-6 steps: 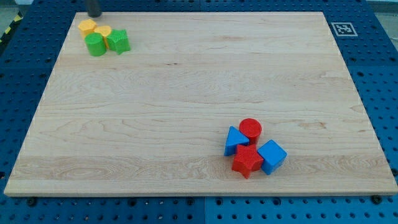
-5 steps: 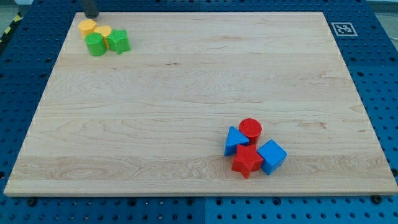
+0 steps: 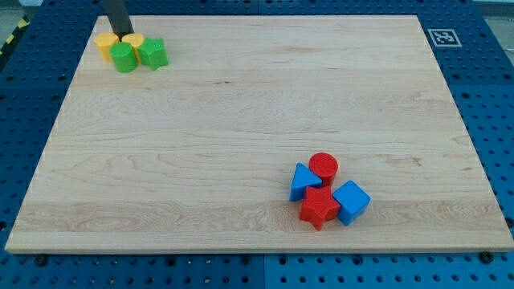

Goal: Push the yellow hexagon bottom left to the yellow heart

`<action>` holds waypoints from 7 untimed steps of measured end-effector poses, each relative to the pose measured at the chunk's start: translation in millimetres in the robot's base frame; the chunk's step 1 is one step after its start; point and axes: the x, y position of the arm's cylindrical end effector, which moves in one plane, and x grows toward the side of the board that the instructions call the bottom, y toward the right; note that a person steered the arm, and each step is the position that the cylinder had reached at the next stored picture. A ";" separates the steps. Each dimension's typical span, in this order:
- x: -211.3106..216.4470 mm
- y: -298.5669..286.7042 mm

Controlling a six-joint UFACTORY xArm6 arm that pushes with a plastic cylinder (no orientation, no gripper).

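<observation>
The yellow hexagon (image 3: 104, 43) lies near the board's top left corner, touching the green cylinder (image 3: 123, 57). The yellow heart (image 3: 134, 40) sits just to its right, partly behind the green cylinder and next to the green star (image 3: 152, 53). My tip (image 3: 120, 34) comes down from the view's top and stands at the hexagon's upper right edge, between the hexagon and the heart.
A red cylinder (image 3: 324, 166), blue triangle (image 3: 303, 181), red star (image 3: 319, 208) and blue cube (image 3: 351, 201) are clustered at the lower right. A marker tag (image 3: 441, 37) is at the board's top right corner. The board's left edge (image 3: 55, 128) is near the yellow blocks.
My tip has moved down from the board's top edge to the hexagon. The yellow hexagon has shifted down and to the left, away from the heart.
</observation>
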 end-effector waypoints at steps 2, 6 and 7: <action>5.8 5.6; 0.1 3.6; -6.1 -36.5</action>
